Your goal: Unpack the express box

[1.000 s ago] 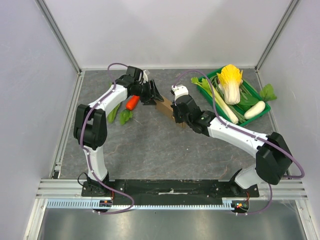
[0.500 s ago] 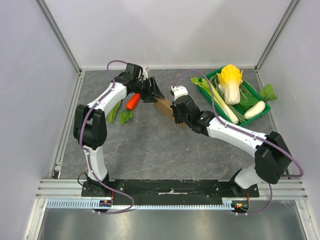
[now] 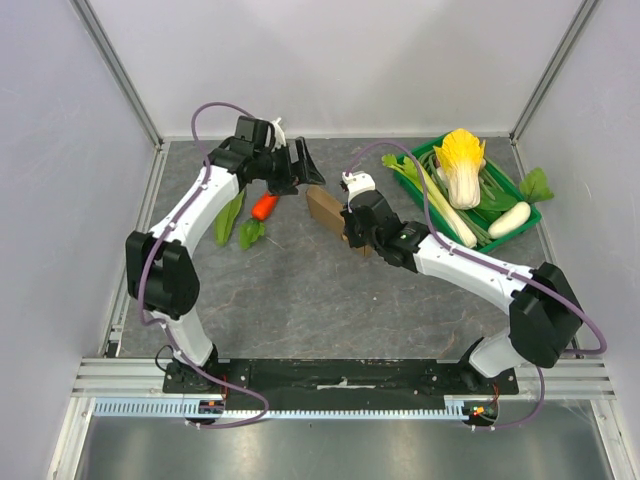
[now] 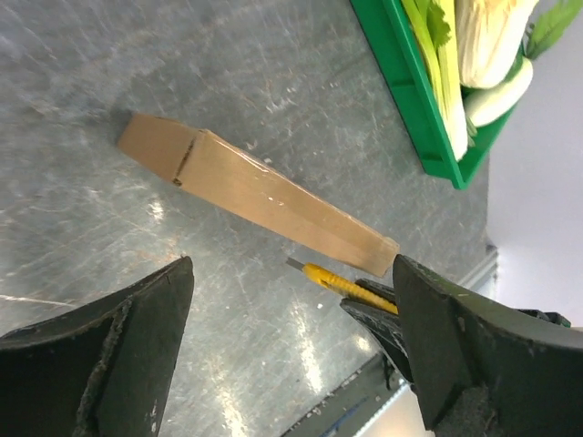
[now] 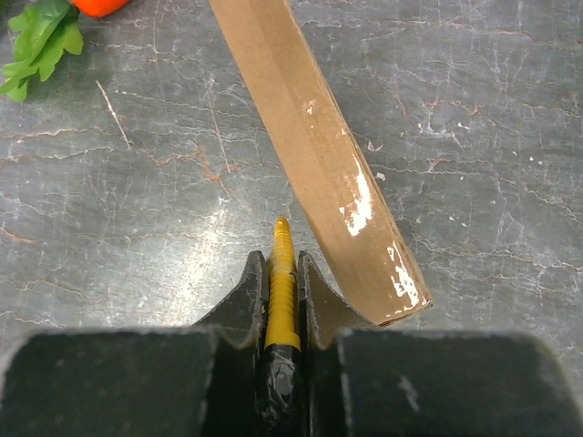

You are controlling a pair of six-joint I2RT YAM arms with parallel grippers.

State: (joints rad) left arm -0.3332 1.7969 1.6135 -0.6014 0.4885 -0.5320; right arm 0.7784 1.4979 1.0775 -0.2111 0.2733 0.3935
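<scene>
Status: express box (image 3: 325, 210) lies on the grey table (image 3: 300, 300), mid-rear, set diagonally between the two grippers; glossy patches on its top face toward the right arm's end.

Right gripper (image 3: 352, 225) sits at the box's near-right end, jaws pinched tight on a yellow utility knife (image 5: 281, 300); blade tip runs alongside the box's long edge, just beside it, with a thin gap visible from the left wrist; same pose as a second ago.

Left gripper (image 3: 300, 165) is the delta: a second ago it was down at the box's far-left end; now it's backed off toward the rear wall, clear of the box, fingers (image 4: 118, 355) spread wide with nothing between them; upper arm has swung out left too.

Box hasn't shifted noticeably; its far end, covered before, now shows in the top view.

Carrot (image 3: 264, 207) and green leaves (image 3: 238, 228) lie left of the box; green crate (image 4: 407, 86) of vegetables sits rear right, well apart.
</scene>
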